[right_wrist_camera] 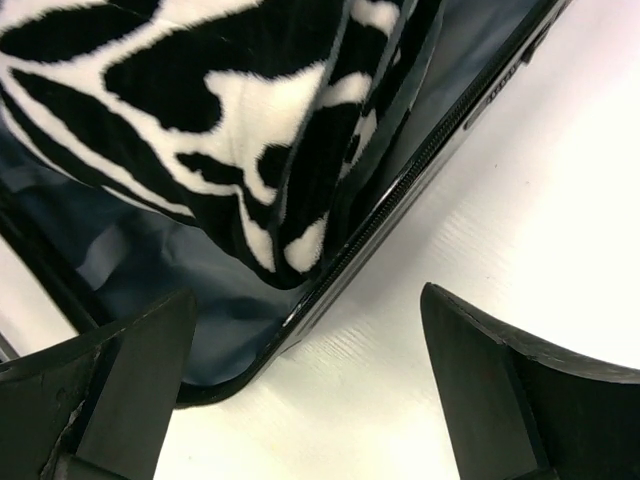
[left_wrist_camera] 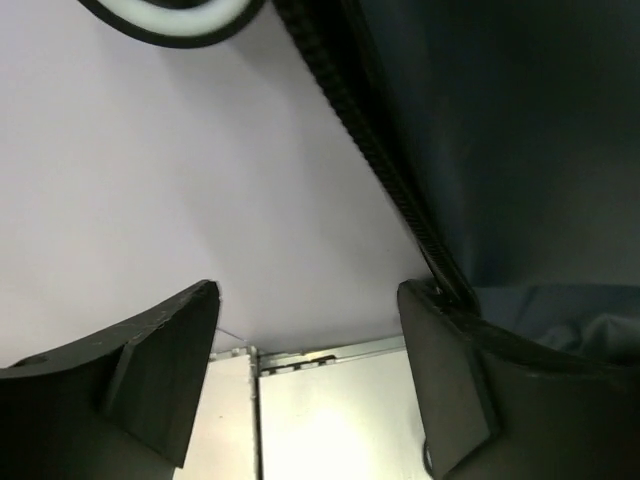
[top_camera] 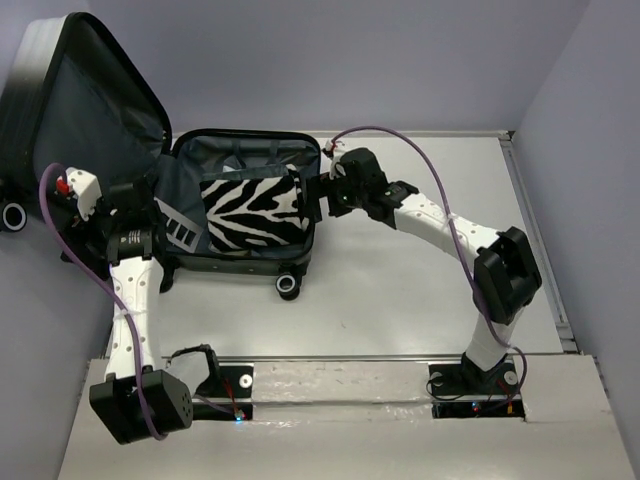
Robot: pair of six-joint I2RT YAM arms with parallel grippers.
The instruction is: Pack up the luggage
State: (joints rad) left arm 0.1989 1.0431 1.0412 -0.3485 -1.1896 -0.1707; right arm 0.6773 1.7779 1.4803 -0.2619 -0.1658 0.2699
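The luggage lies open on the table at the left, its lid raised and leaning back to the left, grey lining showing. A zebra-striped pouch lies inside the lower half. My right gripper is open, astride the suitcase's right rim, with the pouch just beyond it. My left gripper is open beside the raised lid's edge, holding nothing; a wheel shows at the top of the left wrist view.
Black wheels stand at the suitcase's near edge and at the far left. A metal rail runs along the table's right side. A purple wall stands behind and to the right.
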